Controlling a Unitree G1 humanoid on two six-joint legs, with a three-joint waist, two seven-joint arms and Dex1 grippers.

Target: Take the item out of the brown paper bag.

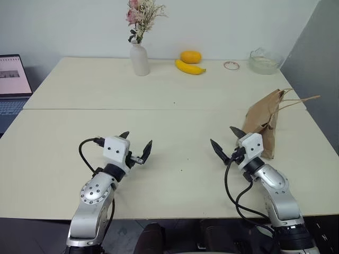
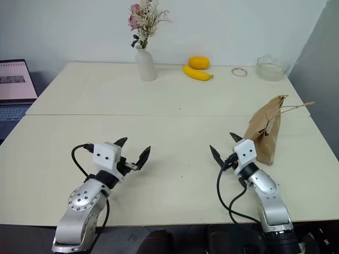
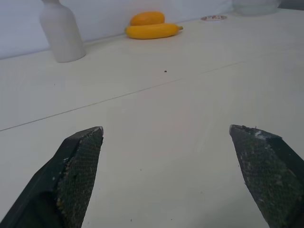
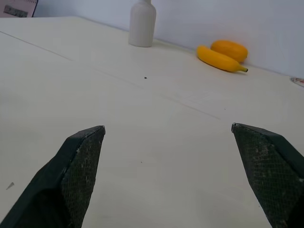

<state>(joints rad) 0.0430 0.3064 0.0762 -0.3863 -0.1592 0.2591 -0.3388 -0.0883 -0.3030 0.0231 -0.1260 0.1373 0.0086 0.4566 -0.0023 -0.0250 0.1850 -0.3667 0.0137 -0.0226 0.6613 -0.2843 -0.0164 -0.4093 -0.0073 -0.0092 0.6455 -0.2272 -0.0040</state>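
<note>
- The brown paper bag (image 1: 264, 120) stands on the right side of your desk (image 1: 159, 95), creased and leaning, with its thin cord handles (image 1: 296, 100) pointing to the right. You cannot see the item from here; the bag's walls hide whatever is inside.
- Your right gripper (image 1: 226, 142) hangs just left of the bag, near its lower part, fingers spread wide apart and holding nothing. Whether its wrist housing touches the paper you cannot tell.
- Your left gripper (image 1: 137, 144) hovers over the near left part of the desk, well apart from the bag, fingers likewise spread wide with nothing between them.
- At the far edge lie a banana (image 1: 189, 67) and an orange fruit (image 1: 190, 56) touching it, with a white vase (image 1: 140, 59) of dried flowers to their left.
- Farther right sit a small ring (image 1: 231, 65) and a glass bowl (image 1: 264, 61).
- A laptop (image 1: 11, 84) is at the far left.
</note>
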